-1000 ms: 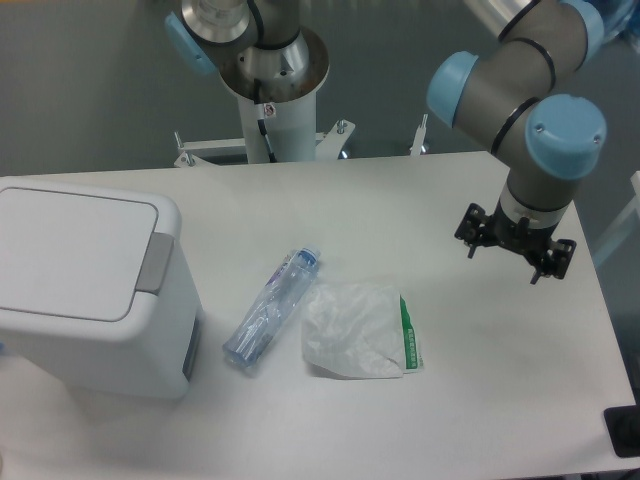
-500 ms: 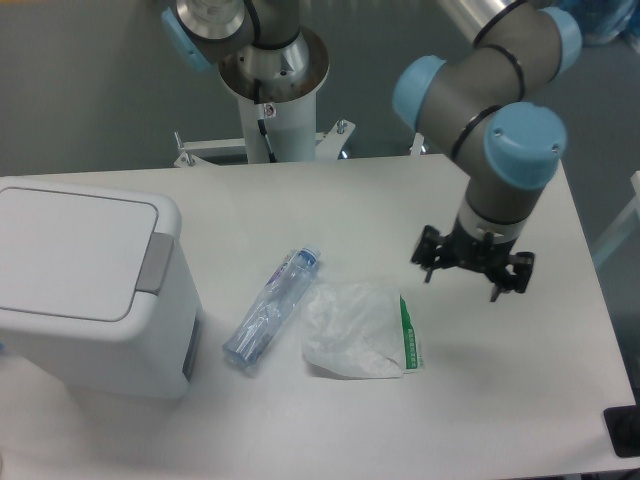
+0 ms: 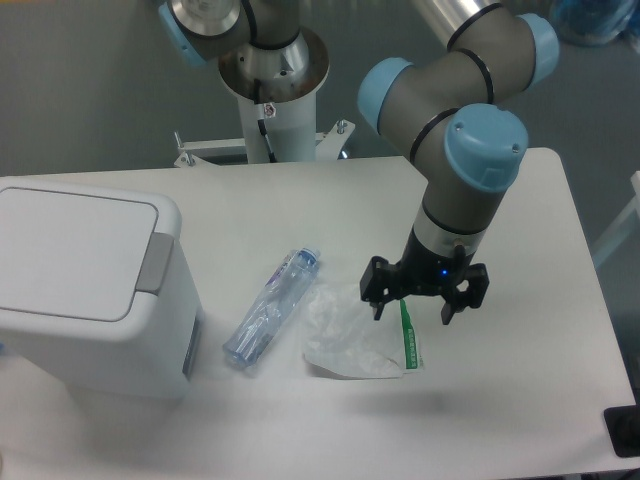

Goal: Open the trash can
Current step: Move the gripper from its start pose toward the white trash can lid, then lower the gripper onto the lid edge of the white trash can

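The trash can, a big white boxy bin, stands at the table's left edge. Its flat lid lies down flat, and the grey push tab sits on the lid's right side. My gripper hangs well to the right of the bin, above the right part of a crumpled white bag. Its two dark fingers are spread apart with nothing between them.
A clear plastic bottle with a blue cap lies slanted on the table between the bin and my gripper. A crumpled white bag with a green strip lies right of it. The arm's base column rises at the back.
My gripper has travelled left and a little toward the front, from the table's right side to above the white bag. The bin, bottle and bag have not moved.
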Robot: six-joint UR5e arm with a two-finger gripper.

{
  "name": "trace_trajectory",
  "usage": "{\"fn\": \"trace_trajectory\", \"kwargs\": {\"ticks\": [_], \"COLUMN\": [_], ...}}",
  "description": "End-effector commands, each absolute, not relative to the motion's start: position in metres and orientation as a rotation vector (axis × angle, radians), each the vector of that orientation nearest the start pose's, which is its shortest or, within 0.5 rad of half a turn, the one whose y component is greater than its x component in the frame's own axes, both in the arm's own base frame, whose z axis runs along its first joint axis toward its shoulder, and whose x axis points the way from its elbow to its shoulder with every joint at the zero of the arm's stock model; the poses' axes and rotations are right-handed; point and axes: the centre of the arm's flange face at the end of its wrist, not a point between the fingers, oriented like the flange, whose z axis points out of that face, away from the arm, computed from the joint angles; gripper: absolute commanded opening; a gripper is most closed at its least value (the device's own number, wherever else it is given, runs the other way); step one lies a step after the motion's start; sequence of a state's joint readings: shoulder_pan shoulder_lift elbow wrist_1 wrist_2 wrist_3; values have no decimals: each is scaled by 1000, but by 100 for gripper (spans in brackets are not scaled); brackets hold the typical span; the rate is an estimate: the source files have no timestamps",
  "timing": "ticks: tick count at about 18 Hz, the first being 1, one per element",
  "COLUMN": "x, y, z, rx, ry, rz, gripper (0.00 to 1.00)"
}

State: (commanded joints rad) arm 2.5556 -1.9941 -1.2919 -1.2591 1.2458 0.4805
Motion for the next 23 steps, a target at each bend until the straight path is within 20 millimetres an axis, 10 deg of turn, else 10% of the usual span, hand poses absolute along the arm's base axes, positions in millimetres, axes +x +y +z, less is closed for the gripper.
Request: {"fn": "trace_trajectory", "kwargs": {"ticks": [4,15,23], "x": [-464,-360,-308], "y": [519,565,546], "z": [436,497,508], "rx": [-2663,-2603,-2621], "ry": [-729,-576,-569], "rz": [-295,-469,-503], "gripper": [100,100,100]}}
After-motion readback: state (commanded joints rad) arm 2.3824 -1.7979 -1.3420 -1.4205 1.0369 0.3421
